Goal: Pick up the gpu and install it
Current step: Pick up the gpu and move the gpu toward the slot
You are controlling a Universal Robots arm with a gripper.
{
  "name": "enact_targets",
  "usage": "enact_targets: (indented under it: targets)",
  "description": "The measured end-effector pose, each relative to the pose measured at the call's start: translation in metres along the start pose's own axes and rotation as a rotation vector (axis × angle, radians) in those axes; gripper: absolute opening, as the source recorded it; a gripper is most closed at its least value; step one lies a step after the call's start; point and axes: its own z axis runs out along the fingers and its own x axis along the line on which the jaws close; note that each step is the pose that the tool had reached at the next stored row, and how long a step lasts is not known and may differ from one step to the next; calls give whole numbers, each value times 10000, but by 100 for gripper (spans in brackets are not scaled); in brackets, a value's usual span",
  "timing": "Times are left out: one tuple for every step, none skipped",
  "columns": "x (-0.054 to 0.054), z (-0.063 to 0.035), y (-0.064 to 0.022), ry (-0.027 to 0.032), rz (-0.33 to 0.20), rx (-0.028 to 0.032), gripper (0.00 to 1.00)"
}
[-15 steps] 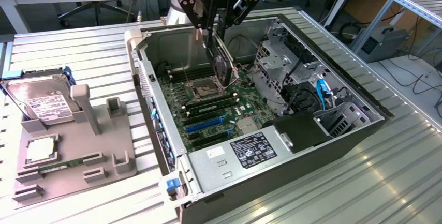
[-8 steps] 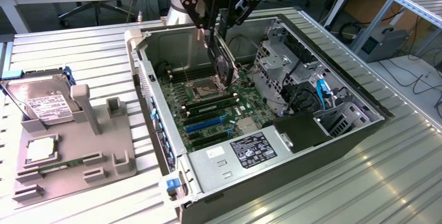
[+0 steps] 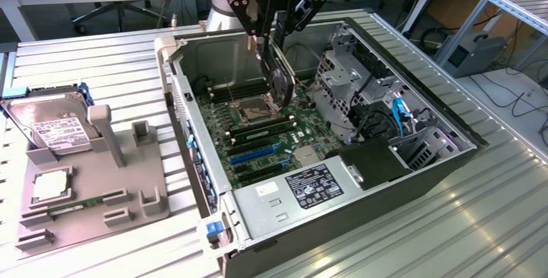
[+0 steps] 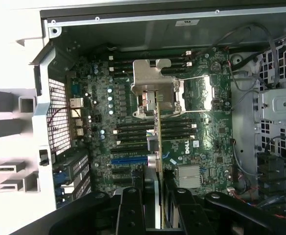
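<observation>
One card is up in the air here. The gripper (image 3: 274, 33) is pinching the gpu (image 3: 279, 79) by its top edge, with a black finger pressed against each face. The card hangs on edge, pretty much vertical, inside the open computer case (image 3: 182, 117). Its lower edge is down over the motherboard (image 3: 256, 146), right around the CPU socket (image 3: 254, 110). I honestly can't tell if it's touching anything there or just hovering.

It's not seated in a slot. The blue expansion slot (image 3: 254, 154) sits further along the board from the card, towards the power supply end of the case, with nothing plugged into it.

From the wrist view you're looking straight down the card, so it shows as a thin strip running out from between the fingers (image 4: 133, 210) towards the socket's silver plate. A small finned heatsink (image 4: 189, 176) sits just beside the near end of that strip.

The case lies on its side on a slatted metal table (image 3: 428, 226), with the drive cage (image 3: 342, 85) towards the exterior view's right. Off to the exterior view's left is a gray parts fixture (image 3: 86, 207). It holds a hard drive (image 3: 51, 124) with a white label, a processor chip (image 3: 50, 185) and a green memory stick (image 3: 76, 205), all well apart from the gripper.
</observation>
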Motion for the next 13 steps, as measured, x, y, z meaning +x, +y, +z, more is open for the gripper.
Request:
enact_targets:
  targets:
    - [-5, 1, 0, 0, -1, 2, 27]
    - [-10, 2, 1, -1, 0, 4, 27]
    - [-16, 2, 1, -1, 0, 7, 27]
    - [-22, 3, 2, -1, -1, 10, 27]
    - [-29, 4, 2, -1, -1, 13, 27]
    - [-34, 4, 3, -1, -1, 15, 27]
    - [-41, 5, 3, -2, -1, 17, 27]
    - [-49, 6, 4, -2, -1, 20, 27]
    - [-62, 7, 5, -2, -1, 25, 27]
    - [-71, 7, 5, -2, -1, 28, 27]
    - [-77, 8, 6, -3, -1, 30, 27]
    - [-87, 9, 7, -3, -1, 32, 27]
    - [-94, 9, 7, -3, 0, 35, 27]
